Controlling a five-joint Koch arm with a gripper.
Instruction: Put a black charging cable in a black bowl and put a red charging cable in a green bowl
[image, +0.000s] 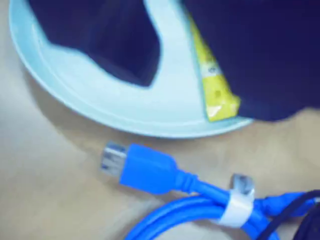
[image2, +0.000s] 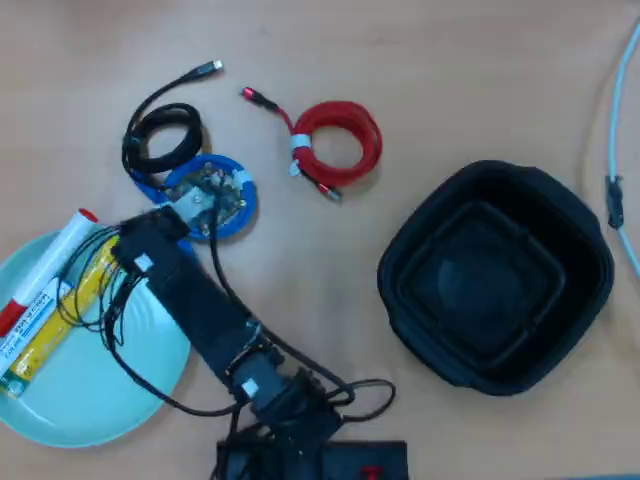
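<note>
Clearly we are poised above the green bowl, beside the blue cable on the table (image2: 400, 60), not yet at either target. Our gripper is partly open; its dark jaws blur in the wrist view. The black charging cable (image2: 160, 135) lies just past the arm, the red charging cable (image2: 340, 140) near it. The black bowl (image2: 495, 275) sits empty; the green one holds a marker (image2: 45, 270) and yellow packet (image: 215, 82).
</note>
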